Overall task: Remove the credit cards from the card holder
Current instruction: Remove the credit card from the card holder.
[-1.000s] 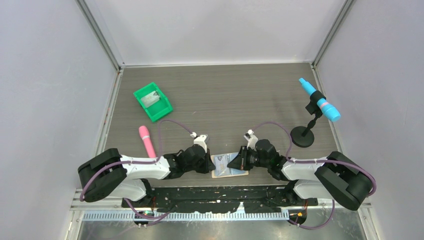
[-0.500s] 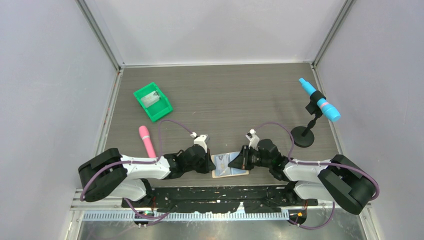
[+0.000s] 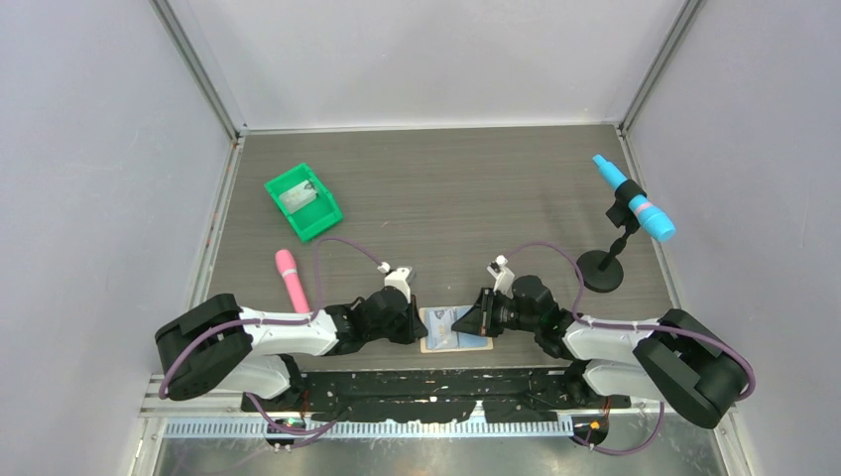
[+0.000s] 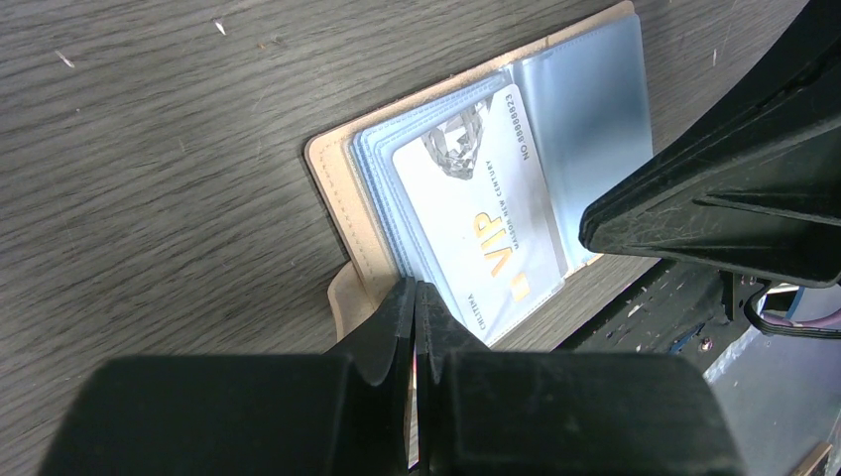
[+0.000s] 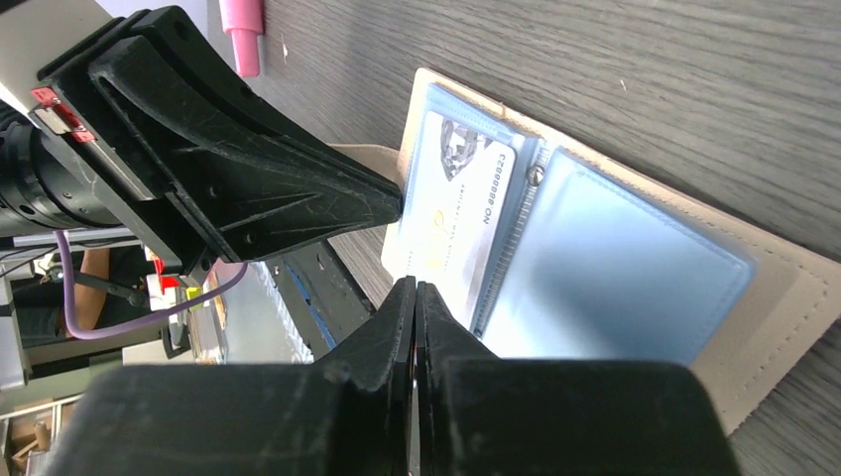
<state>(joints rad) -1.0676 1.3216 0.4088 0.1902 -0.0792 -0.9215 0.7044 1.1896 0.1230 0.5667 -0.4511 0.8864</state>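
Right elbow (image 3: 694,369) outward; flat tan holder (image 3: 448,339)

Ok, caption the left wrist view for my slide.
Open tan card holder on the wood-grain table, VIP credit card showing inside, shut left gripper at its edge, right gripper alongside.

The dark wood-grain counter (image 3: 446,188) carries a green bin (image 3: 302,201) toward its far left; a pink pen-like stick (image 3: 292,279) lies nearer, also on the left; the card holder (image 3: 454,329) lies open and flat at the middle of the near edge; a round black stand (image 3: 599,271) sits on the right.
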